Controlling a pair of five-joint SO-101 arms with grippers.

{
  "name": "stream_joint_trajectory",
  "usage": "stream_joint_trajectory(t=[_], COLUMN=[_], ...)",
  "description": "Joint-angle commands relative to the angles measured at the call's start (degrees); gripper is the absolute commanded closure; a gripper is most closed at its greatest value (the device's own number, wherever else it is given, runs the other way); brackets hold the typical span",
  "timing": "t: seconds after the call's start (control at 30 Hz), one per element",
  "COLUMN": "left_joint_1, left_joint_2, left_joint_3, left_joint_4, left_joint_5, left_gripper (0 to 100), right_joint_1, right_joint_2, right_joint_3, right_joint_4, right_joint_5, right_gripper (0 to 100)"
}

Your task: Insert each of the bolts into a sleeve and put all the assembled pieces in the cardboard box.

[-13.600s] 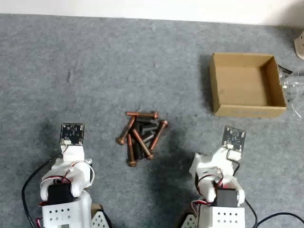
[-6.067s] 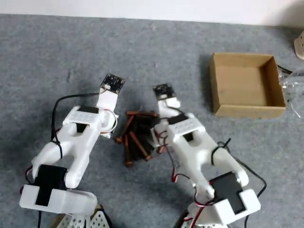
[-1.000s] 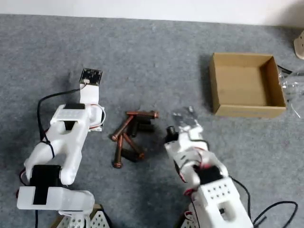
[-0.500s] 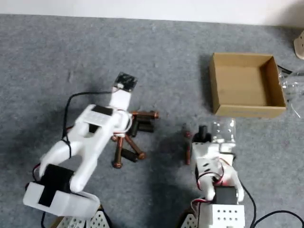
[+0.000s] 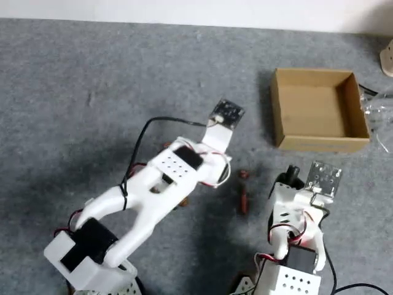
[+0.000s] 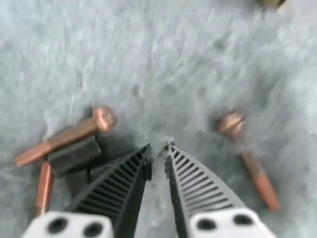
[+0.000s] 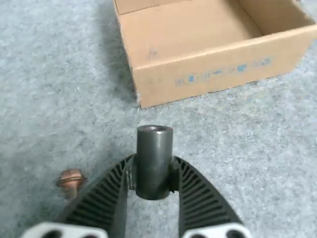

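Lying loose on the grey tabletop, one bolt sits between the two arms, and the next move turns on it. Its long side runs from near the arms' bases out toward the far edge, with the round head at the far end. The left pincer hangs just beside the bolt, close to the head end, but not touching it. The bolt is off to one side of the tips, not between them. That pincer is almost closed, with just a thin gap, and it holds nothing. I think it must open wider and shift sideways over the bolt's stem to pick it up.

The right pincer is closed around a dark sleeve. The sleeve stands upright with its open hole at the top. The bolt is near this pincer too, down on the tabletop, but the left pincer is nearer.

A small pile of more bolts and sleeves lies on the other side of the left pincer. They may be touching one finger, but that is hard to tell. The left arm covers most of the pile from above. The box sits beyond the right pincer, well apart from the bolt, and looks empty. Nothing lies between the bolt and the held sleeve.
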State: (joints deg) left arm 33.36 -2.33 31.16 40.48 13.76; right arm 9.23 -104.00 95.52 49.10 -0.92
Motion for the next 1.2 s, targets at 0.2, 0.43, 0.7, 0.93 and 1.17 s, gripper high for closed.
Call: stream_joint_trajectory(t=[0.2,0.43,0.7,0.93,1.17], left_joint_1=[8.1,8.5,9.7,10.1,11.9], left_joint_2=[0.3,13.2,18.2,18.6,23.7], left_joint_3=[-4.2,-10.2,-27.6,-41.6,-41.5], left_joint_4=[-0.8,-3.3,18.9,33.8,30.1], left_joint_5=[15.5,20.3,20.4,24.9,27.6], left_gripper=[93,93,93,93,93], right_joint_1=[3.0,2.2,2.4,2.6,5.1], right_joint_2=[-0.9,-0.9,-0.9,-0.9,-0.9], right_joint_3=[0.2,0.2,0.2,0.2,0.4], right_joint_4=[-0.2,-0.3,-0.3,-0.9,-2.3], right_joint_5=[-0.7,-0.7,-0.7,-0.7,-0.7], right_gripper=[99.4,99.4,99.4,99.4,99.4])
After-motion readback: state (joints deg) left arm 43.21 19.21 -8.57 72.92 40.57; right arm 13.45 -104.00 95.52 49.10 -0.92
